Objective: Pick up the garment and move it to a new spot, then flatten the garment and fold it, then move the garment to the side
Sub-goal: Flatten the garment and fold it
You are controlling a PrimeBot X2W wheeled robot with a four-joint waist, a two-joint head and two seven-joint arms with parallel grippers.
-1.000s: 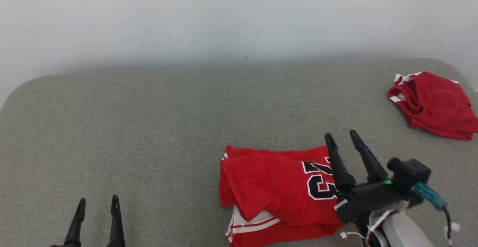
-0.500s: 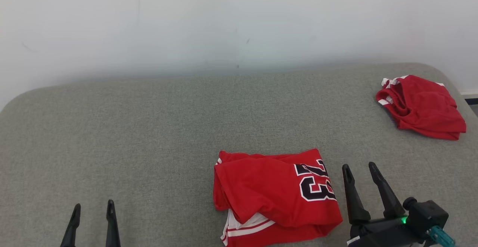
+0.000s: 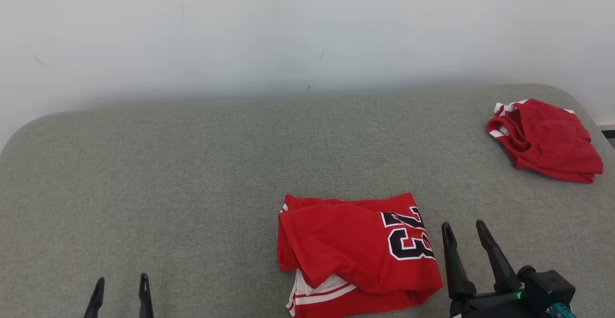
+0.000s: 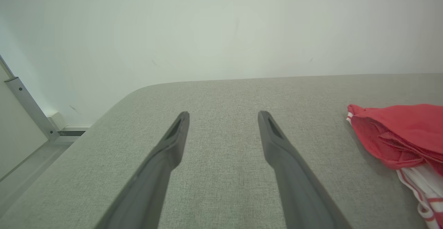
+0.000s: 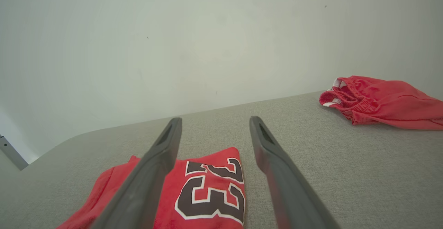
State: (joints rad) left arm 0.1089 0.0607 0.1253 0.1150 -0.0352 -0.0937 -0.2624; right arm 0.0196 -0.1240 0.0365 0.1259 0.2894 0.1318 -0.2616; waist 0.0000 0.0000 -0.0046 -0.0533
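Observation:
A folded red garment (image 3: 355, 246), a jersey with a black "23", lies on the grey padded surface (image 3: 192, 174) near its front edge. White-striped trim pokes out at the fold's lower left. My right gripper (image 3: 462, 226) stands open just right of the garment, apart from it, fingers empty. In the right wrist view the garment (image 5: 207, 191) lies below and left of the open right gripper (image 5: 215, 120). My left gripper (image 3: 121, 279) is open and empty at the lower left, far from the cloth. From the left wrist, the garment (image 4: 408, 132) sits at the right edge, beyond the open left gripper (image 4: 223, 115).
A second red piece, crumpled shorts with a white-trimmed waistband (image 3: 547, 140), lies at the far right corner, also seen in the right wrist view (image 5: 380, 97). A pale wall rises behind the surface. The surface's rounded left corner drops to the floor (image 4: 31, 159).
My right gripper has drawn back from over the garment's right edge to a spot beside it, still open. The left gripper sits lower in view. The head camera shifted slightly.

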